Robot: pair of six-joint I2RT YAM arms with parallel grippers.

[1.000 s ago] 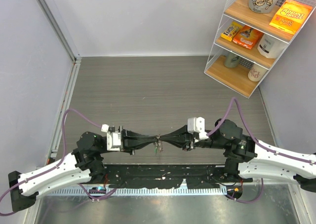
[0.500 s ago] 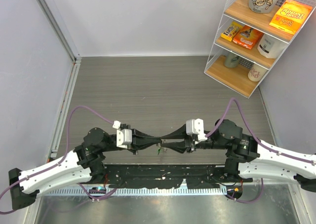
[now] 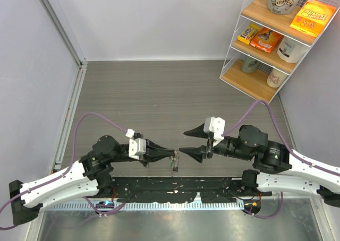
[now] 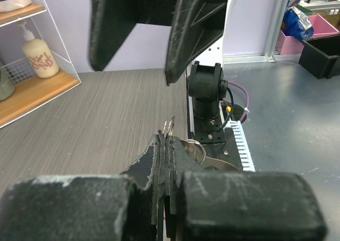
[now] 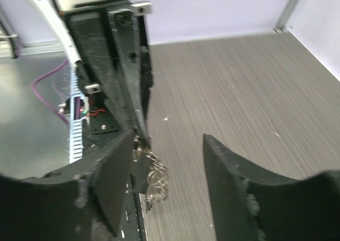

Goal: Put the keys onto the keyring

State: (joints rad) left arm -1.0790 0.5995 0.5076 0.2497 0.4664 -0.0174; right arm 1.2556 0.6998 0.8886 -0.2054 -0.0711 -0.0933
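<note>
My left gripper is shut on the keyring, which dangles below its tips just above the table's near edge. In the right wrist view the keyring is a blurred cluster of silver loops with a small piece hanging at the bottom; I cannot make out the keys one by one. My right gripper stands open just right of it, holding nothing. In the right wrist view the right gripper has its fingers either side of the cluster without touching it. From the shut left gripper thin silver metal sticks out.
A white wire shelf with boxes, mugs and bottles stands at the back right. A black base plate runs along the near edge under the keyring. Walls close the left and back sides.
My right gripper has opened from shut and pulled back to the right, off the keyring. My left gripper has carried the keyring slightly right and stays shut.
</note>
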